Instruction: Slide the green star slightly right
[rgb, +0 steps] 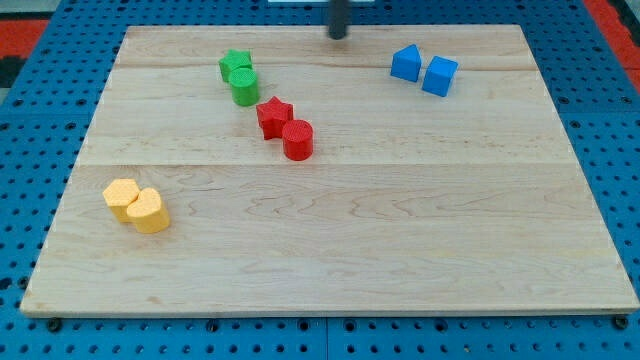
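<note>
The arm carried no claw, so there was nothing to be released or clenched; it ended in a dark rod whose tip (338, 36) stood at the view's top edge of the desk (400, 240), touching no block. From there, the green blocks lay down and to the view's left: the green star (235, 65), with the green cylinder (243, 85) pressed against its lower side. Just below and right of that pair sat the red star (273, 116) and the red cylinder (297, 139), also touching each other. To the view's right of the tip, two blue blocks (423, 70) stood side by side, well apart from the rest. Far off, near the view's lower left, were two yellow blocks (136, 206) in contact. The step in hand seemed to be the approach: the tip was on the star's right, the wrong side for a rightward push. The next move would likely call for the tip to pass round above the star to its left flank, then make a short nudge right, high enough on the star to avoid dragging the green cylinder along.
</note>
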